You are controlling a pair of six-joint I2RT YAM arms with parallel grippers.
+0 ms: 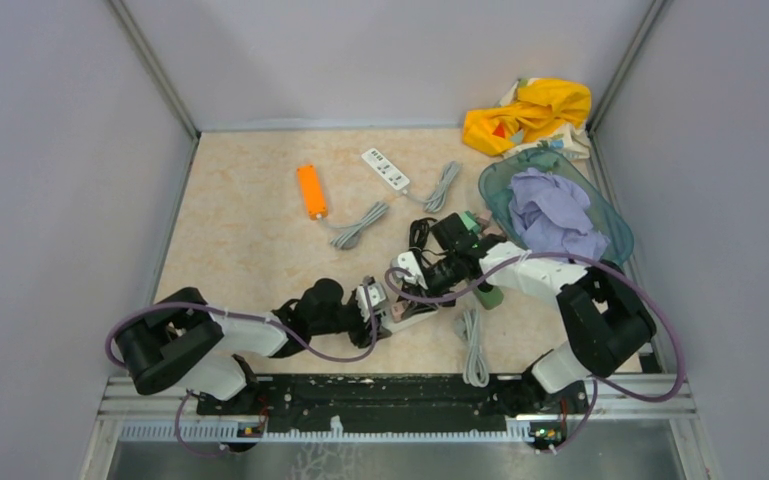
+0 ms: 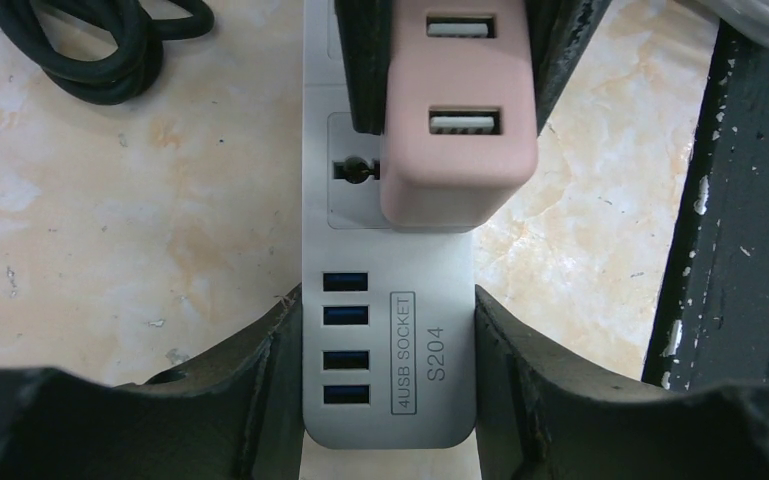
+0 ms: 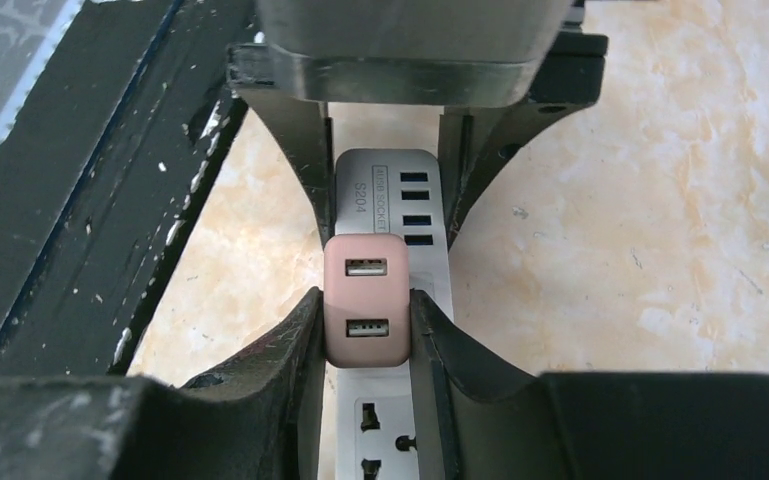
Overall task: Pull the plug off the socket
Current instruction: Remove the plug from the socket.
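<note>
The white socket strip (image 2: 390,300) lies on the beige table (image 2: 110,250), low in the middle of the top view, and the pink plug (image 2: 457,170) stands on it beside the blue USB ports. The left gripper (image 2: 385,345) is partly closed and presses the USB end of the strip from both sides. The right gripper (image 3: 365,330) is closed narrowly on the two sides of the plug. A black rail (image 2: 740,250) runs just beside the strip, at the right of the left wrist view; a coiled black cable (image 2: 90,50) lies in its upper left. Higher in the top view are an orange block (image 1: 311,190), a second white strip (image 1: 385,168) and a teal basket (image 1: 490,190) with lilac cloth (image 1: 555,215).
</note>
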